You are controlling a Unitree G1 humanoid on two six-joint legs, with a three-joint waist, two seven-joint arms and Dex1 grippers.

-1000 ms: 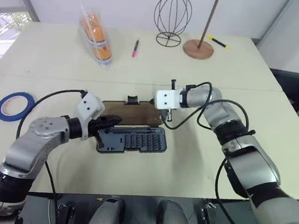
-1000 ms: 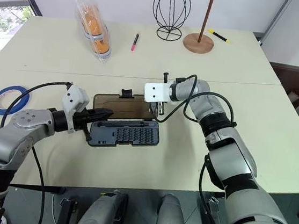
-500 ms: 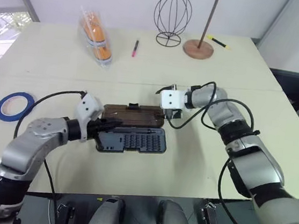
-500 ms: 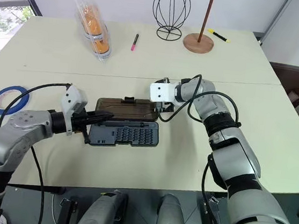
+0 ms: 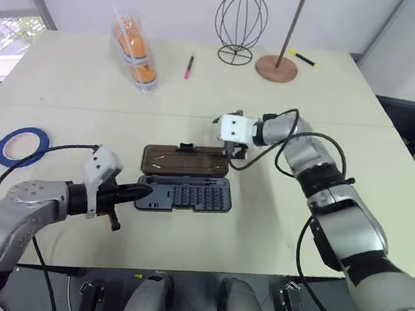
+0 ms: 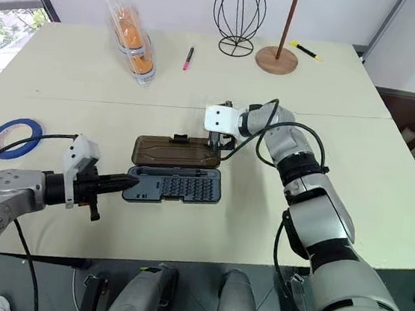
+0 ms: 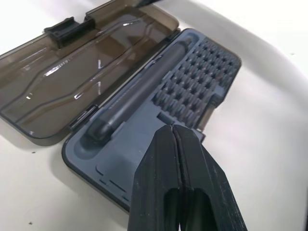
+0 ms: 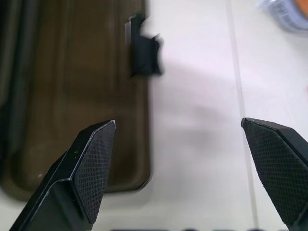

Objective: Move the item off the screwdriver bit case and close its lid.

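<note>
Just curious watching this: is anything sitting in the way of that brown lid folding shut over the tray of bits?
Nothing visible does. The lid lies open flat beside the screwdriver bit case, and the blue tape rests far off on the table.

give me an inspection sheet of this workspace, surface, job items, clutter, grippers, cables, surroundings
Surface: cream table, seam across the middle.
Job's things: bit case open, lid lying flat behind it; blue tape roll on the table, far left of the case.
Clutter: bagged orange items, pink pen, wire ornament, wooden stand, yellow marker.
Grippers: left gripper jaws shut, tips at the case's left end; right gripper jaws open above the lid's right end.
Cables: black cables along both arms.
Surroundings: white wall, window at left.
</note>
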